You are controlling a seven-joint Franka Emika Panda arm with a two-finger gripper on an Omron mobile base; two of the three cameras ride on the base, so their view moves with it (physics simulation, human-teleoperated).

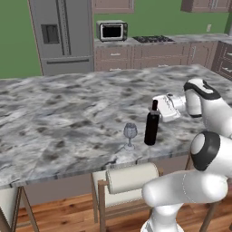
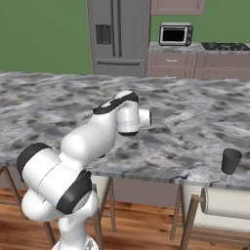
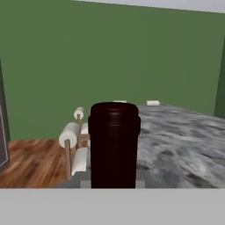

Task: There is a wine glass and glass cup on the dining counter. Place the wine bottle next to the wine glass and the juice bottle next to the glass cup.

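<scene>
One wine bottle [image 1: 152, 128] is gripped at the neck by the closed hand [image 1: 158, 108], upright on the surface [image 1: 59, 113], with one wine glass [image 1: 130, 134] just beside it, left of the hand. One glass cup [image 2: 231, 161] is seen in the right base view, well apart from the hand. The bottle's dark red top is seen close up in the hand view.

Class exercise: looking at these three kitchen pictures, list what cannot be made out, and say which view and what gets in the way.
- Gripper fingers: left base view, behind the wine bottle neck.
- Wine bottle's base: hand view, hidden by the gripper's grey body.
- Wine glass: right base view, behind the arm.
- Glass cup contents: right base view, too small and dark.
</scene>
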